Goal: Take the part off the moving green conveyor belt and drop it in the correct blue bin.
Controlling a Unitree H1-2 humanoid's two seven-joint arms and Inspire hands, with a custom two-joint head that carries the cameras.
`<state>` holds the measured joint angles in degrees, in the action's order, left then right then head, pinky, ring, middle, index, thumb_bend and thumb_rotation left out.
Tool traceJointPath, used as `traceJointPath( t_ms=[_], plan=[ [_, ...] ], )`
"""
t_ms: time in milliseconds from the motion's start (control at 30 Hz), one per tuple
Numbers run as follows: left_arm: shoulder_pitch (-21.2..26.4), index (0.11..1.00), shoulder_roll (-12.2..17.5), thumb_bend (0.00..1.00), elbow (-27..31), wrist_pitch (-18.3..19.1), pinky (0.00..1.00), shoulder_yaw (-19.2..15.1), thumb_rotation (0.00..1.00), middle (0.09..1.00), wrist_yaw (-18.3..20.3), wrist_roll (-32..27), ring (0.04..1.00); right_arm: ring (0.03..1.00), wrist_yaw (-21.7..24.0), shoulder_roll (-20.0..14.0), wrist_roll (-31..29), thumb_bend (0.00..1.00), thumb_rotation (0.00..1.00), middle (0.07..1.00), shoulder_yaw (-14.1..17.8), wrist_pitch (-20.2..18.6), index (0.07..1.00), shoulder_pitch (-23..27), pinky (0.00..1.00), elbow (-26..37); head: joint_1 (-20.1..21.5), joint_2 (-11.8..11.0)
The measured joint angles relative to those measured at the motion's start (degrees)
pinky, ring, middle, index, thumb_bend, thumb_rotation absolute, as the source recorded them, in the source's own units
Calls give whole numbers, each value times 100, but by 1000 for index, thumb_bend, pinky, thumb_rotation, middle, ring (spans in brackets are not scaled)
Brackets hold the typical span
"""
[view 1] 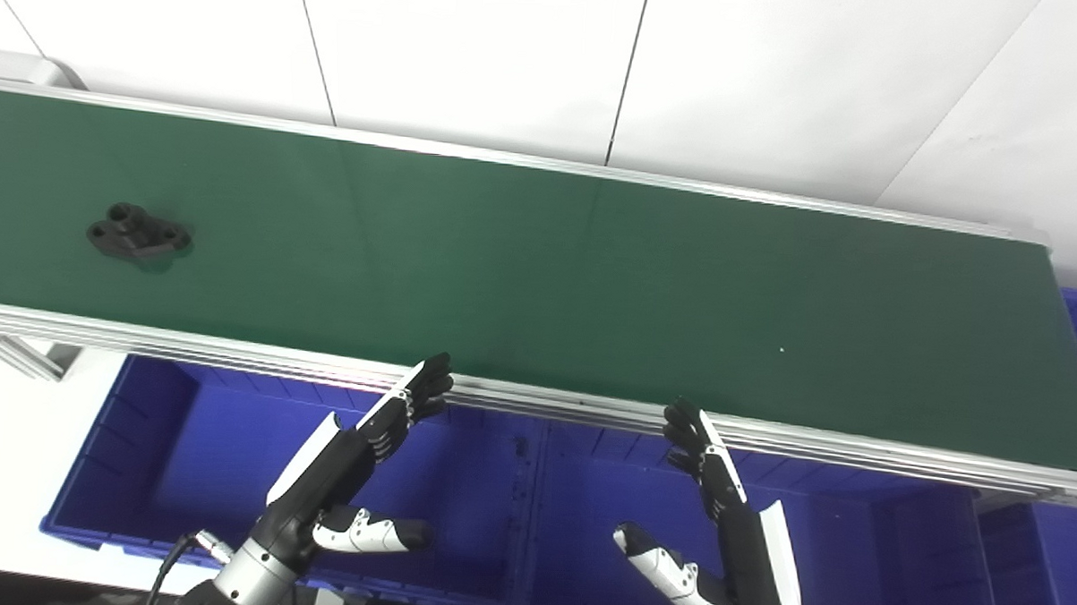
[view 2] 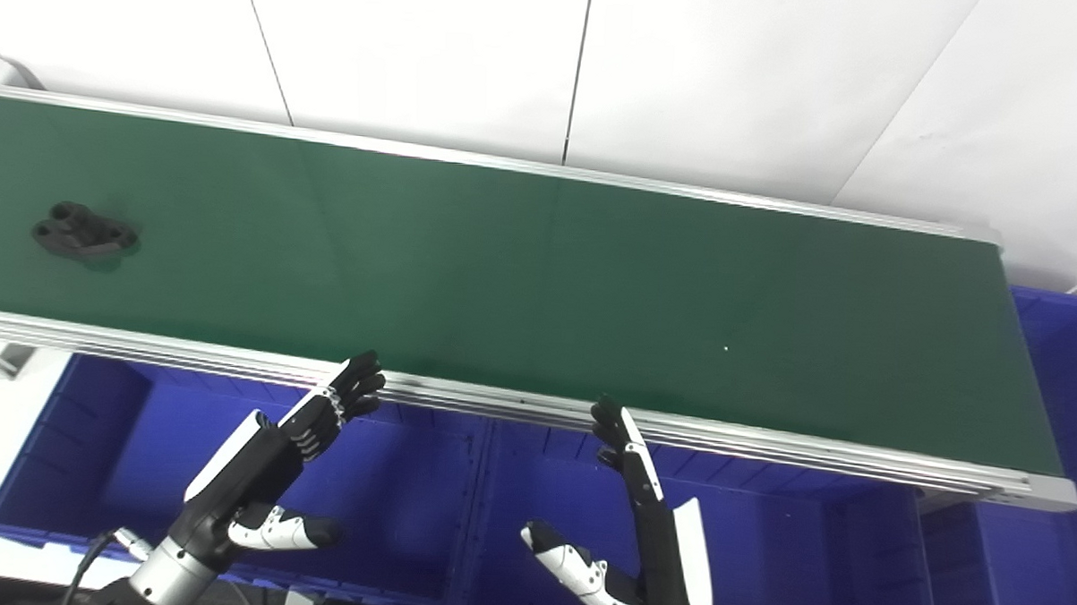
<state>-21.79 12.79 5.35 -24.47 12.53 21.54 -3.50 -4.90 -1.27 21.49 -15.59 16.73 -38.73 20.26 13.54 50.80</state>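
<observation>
Left eye view: a black flanged part (view 1: 138, 234) lies far left on the green conveyor belt (view 1: 548, 285), well apart from both hands. The left hand (view 1: 354, 462) hovers over the left blue bin (view 1: 139, 468), fingers straight and spread, thumb out to the side, nothing in it. The right hand (view 1: 719, 524) is up over the middle blue bin (view 1: 852, 546), equally open and empty.

Right eye view: same picture, with the part near the belt's left edge. Both hands' fingertips reach over the belt's near aluminium rail (view 2: 767, 440). Another blue bin (view 2: 1061, 357) sits past the belt's right end.
</observation>
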Motion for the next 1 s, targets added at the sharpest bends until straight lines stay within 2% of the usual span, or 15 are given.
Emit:
traceJointPath(
  t_ms=[800, 833, 900, 967, 1000],
  plan=[
    [6, 981, -5, 815, -18, 0, 943, 18, 561, 997, 27, -52, 977, 900, 62, 1, 33, 732, 613, 921, 46, -5, 951, -18, 847, 2, -114, -79],
    [7, 979, -7, 815, -19, -1, 931, 18, 563, 993, 26, -42, 970, 899, 63, 0, 33, 734, 614, 917, 50, -5, 951, -18, 847, 2, -358, -166],
    [10, 976, -20, 812, -31, -3, 906, 17, 580, 984, 15, 22, 953, 898, 66, -7, 18, 735, 621, 915, 63, -5, 951, -18, 845, 0, -360, -167],
    [10, 974, -62, 847, -48, -12, 876, 22, 636, 974, -60, 222, 938, 894, 75, -61, -31, 734, 635, 912, 94, -4, 955, -17, 842, -27, -972, -368],
    [9, 972, -90, 862, -53, -13, 872, 32, 644, 974, -99, 300, 938, 898, 77, -83, -66, 730, 632, 915, 110, -3, 957, -17, 851, -55, -1385, -543]
  ],
)
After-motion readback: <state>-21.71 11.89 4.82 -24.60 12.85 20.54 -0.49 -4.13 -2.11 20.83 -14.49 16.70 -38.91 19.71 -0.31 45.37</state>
